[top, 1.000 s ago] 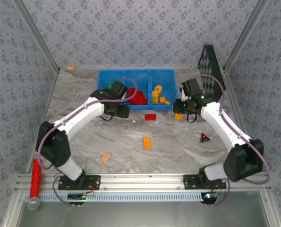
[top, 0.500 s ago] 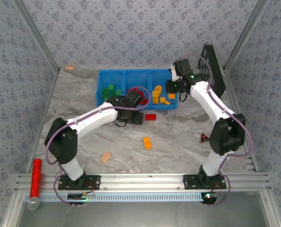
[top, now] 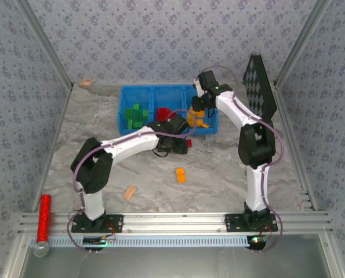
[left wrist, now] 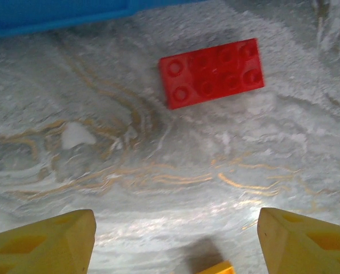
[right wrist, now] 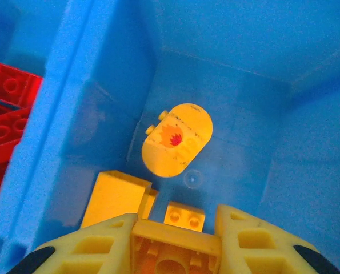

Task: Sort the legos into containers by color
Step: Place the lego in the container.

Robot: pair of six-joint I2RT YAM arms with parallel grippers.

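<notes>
The grey marbled table [top: 230, 174] carries the blue bin [top: 138, 92] at the far middle. 1 red brick [left wrist: 211, 72] lies just near it, 1 orange brick [top: 180, 175] at centre, and 1 tan wooden block [top: 129, 193] near-left.

The blue bin [right wrist: 101, 68] is smooth, glossy plastic (light glints on its floor). The red brick [left wrist: 212, 72], 8 studs, is shiny plastic too. The surface [left wrist: 158, 160] looks matt, grainy, marble-patterned. The yellow brick [right wrist: 175, 251] in the right gripper [right wrist: 175, 228] is duller plastic.
</notes>
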